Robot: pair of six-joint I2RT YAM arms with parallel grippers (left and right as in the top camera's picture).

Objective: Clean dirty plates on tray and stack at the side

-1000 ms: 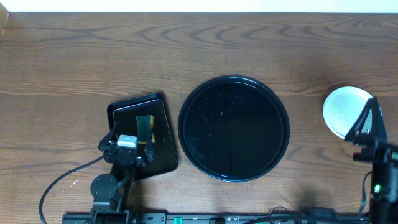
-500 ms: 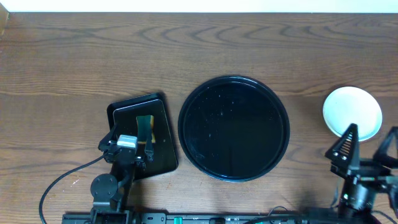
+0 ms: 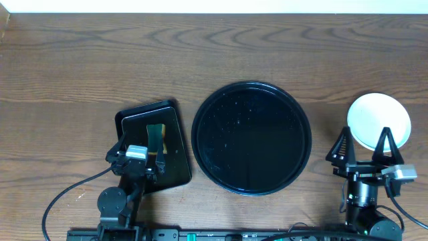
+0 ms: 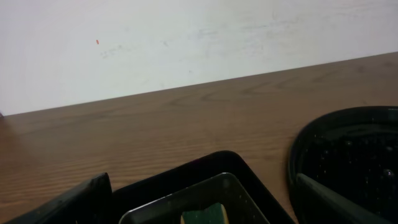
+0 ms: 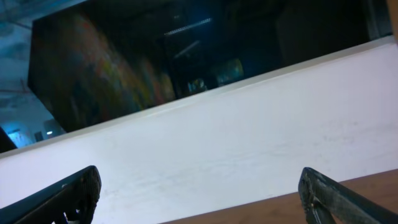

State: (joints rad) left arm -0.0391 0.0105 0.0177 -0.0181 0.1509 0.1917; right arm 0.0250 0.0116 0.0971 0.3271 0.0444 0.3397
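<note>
The large round black tray (image 3: 251, 137) lies empty in the middle of the table; its rim also shows in the left wrist view (image 4: 305, 149). A pale plate (image 3: 378, 117) lies at the far right, off the tray; I cannot tell whether other plates lie under it. My right gripper (image 3: 363, 144) is open and empty just in front of that plate; its wrist view shows the wall, the dark area above it and a strip of the table, with the fingers (image 5: 199, 193) wide apart. My left gripper (image 3: 139, 146) is open and empty over the rectangular tray; its fingers (image 4: 205, 205) straddle the sponge.
A smaller rectangular black tray (image 3: 172, 161) lies left of the round tray and holds a green sponge (image 3: 154, 135), also seen in the left wrist view (image 4: 204, 216). A white wall stands behind the table's far edge.
My right gripper has drawn back off the pale plate toward the front and left, uncovering the plate. The left arm has not moved.
</note>
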